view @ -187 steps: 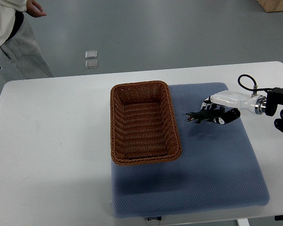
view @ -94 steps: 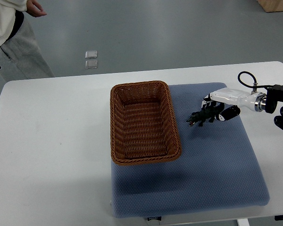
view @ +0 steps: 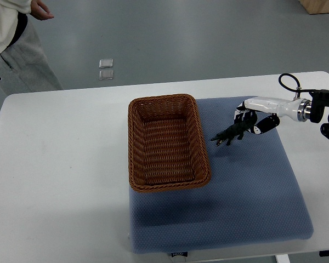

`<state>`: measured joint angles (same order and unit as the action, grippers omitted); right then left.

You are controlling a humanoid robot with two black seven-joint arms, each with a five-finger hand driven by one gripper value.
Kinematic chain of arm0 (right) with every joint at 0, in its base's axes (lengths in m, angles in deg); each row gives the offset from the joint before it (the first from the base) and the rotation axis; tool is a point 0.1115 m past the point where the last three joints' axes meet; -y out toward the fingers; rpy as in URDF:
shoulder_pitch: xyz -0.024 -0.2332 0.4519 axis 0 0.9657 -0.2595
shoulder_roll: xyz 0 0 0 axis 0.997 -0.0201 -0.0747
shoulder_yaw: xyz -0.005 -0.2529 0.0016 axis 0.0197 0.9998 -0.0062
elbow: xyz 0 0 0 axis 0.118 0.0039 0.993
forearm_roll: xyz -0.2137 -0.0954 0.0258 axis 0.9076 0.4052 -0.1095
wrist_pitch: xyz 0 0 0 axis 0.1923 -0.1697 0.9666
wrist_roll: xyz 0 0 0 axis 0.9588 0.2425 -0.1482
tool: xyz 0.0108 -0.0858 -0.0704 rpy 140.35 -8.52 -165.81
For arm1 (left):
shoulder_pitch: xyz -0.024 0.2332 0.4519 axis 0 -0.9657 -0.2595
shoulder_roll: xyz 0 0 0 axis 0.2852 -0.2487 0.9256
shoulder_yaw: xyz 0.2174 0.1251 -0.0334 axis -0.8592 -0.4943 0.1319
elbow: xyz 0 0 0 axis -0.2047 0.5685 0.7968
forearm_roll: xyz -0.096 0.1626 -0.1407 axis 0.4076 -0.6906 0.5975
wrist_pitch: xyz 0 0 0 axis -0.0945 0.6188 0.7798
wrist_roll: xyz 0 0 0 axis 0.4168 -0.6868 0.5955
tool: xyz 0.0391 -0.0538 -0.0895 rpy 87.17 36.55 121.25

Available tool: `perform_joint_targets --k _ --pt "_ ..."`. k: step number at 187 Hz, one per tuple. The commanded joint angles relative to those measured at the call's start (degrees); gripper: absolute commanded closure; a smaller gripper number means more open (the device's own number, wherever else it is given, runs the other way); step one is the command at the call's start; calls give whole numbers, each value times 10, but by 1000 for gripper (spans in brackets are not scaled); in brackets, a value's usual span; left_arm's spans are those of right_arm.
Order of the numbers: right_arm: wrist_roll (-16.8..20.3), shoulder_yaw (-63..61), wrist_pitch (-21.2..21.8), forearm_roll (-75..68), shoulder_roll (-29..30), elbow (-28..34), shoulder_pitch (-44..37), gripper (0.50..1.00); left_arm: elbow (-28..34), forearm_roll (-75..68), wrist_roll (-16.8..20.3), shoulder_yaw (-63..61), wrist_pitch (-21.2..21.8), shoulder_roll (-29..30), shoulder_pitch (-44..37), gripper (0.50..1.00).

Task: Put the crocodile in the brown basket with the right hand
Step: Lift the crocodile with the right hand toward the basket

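Grey floor fills the top of my view, and below it a white tabletop (view: 60,181) carries a blue pad (view: 236,208). My right robot hand (view: 256,115) reaches in from the right edge over the far right part of the pad. Its white back faces up, and its dark fingers (view: 245,117) are curled around the rear end of the crocodile (view: 229,133), so it is grasping the toy. A black cable (view: 288,82) loops up from the wrist.

The crocodile is dark green and hangs tilted from the robot hand. Its head is lower than its tail and points left towards the basket (view: 132,142). It is over the pad, just beside the basket's right rim and outside it. I cannot tell whether its snout touches the pad.

The basket is brown, woven and rectangular, with its long sides running away from me. It stands on the left part of the pad, and its left wall lies along the pad's left edge.

Beyond the tabletop, two small square things (view: 106,69) lie on the floor. A person (view: 11,44) in a white top and grey trousers stands in the far left corner.
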<state>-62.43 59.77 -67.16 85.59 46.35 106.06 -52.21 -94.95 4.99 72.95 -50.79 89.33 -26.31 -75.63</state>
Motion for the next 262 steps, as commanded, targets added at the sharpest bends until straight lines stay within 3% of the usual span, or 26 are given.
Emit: perform_joint_targets --k 1,143,262 --pt "0 -1 3 -1 1 0 0 942 0 0 0 0 0 0 0 500" --pt "0 1 5 -2 10 -1 0 936 0 0 0 0 0 0 0 500" --pt "0 -3 86 -98 6 -18 -1 936 0 0 0 0 0 0 0 500"
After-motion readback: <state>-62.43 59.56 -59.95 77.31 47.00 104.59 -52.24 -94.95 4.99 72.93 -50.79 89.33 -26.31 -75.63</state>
